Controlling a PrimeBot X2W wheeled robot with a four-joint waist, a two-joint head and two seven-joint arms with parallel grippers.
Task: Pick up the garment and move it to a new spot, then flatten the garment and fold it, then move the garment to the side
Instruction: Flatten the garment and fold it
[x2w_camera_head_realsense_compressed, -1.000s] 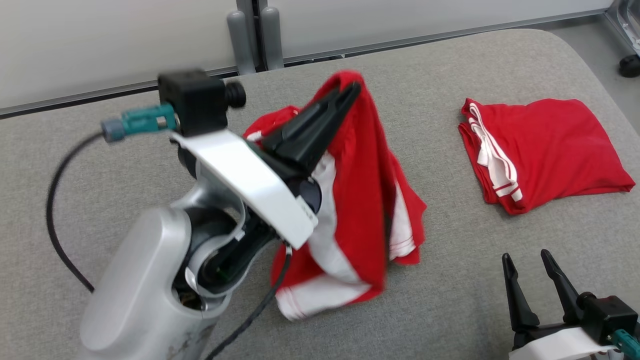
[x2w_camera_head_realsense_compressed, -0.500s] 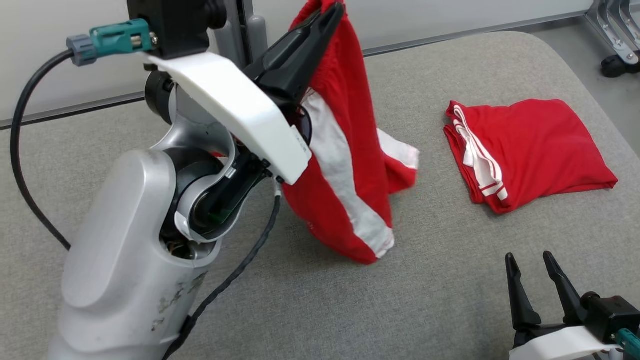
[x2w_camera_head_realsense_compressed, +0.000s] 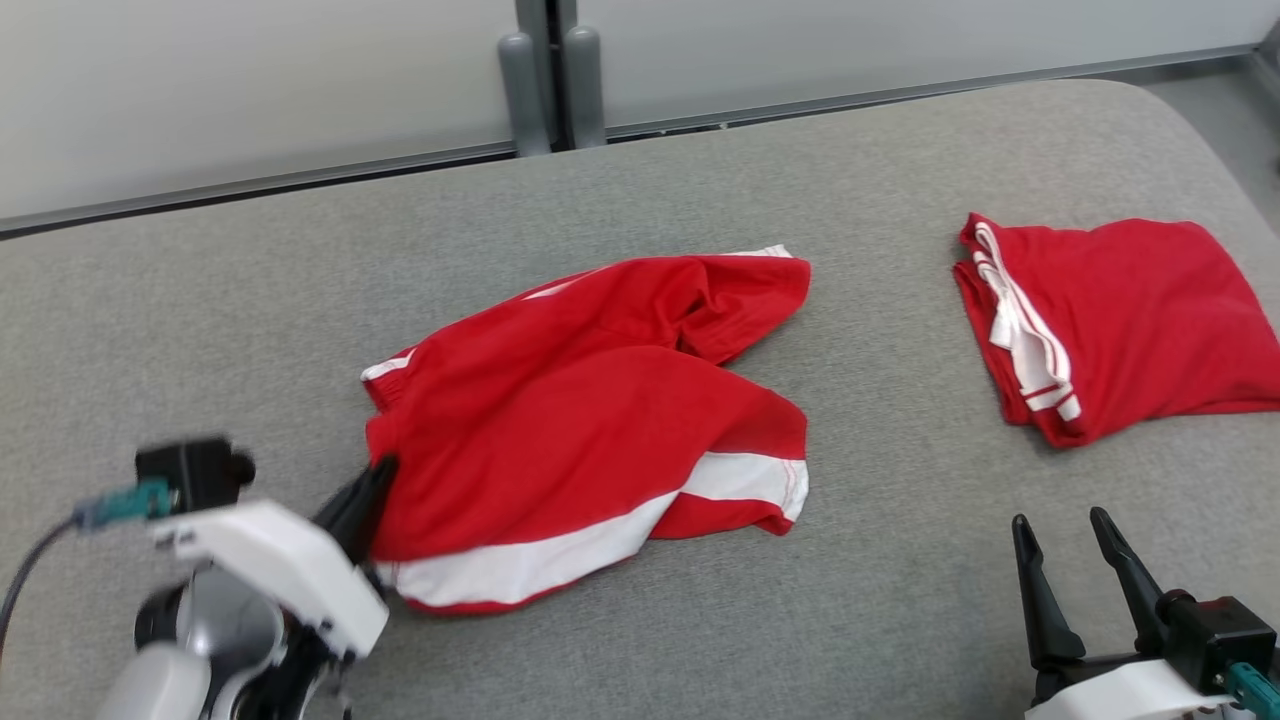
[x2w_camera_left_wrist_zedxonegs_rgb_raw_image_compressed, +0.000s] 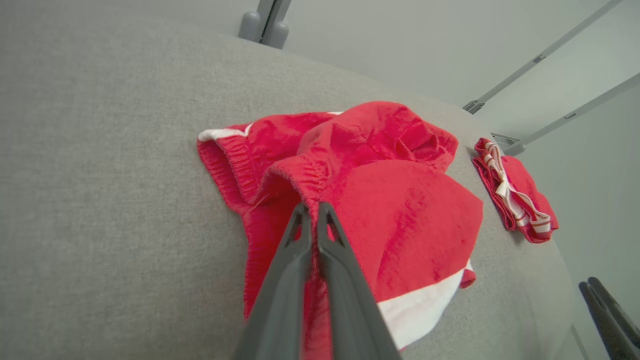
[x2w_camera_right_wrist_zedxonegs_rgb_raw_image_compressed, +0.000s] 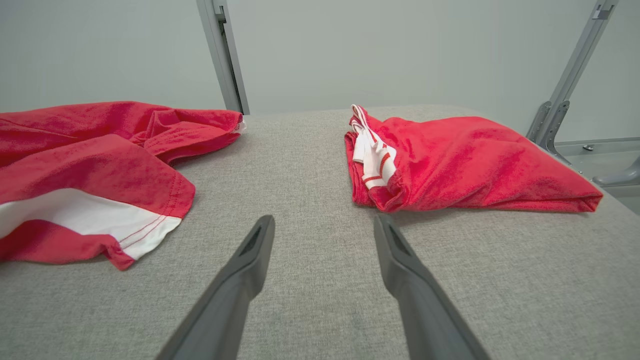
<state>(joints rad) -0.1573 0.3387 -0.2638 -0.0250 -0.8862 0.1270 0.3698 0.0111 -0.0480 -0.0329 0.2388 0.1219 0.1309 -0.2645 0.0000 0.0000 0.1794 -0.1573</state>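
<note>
Nearest are two grippers. The right gripper hovers above the grey table, fingers wide apart and holding nothing. The left gripper is pinched tight on the near-left edge of the garment, which lies rumpled mid-table. Farther right lies one folded red cloth. Two grey posts stand beyond.

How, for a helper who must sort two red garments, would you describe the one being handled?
On the grey padded table, look to the middle. The garment there lies spread and rumpled, red with a broad white band near its front edge, one edge pinched in the left gripper. The folded garment at the right end lies untouched.
</note>
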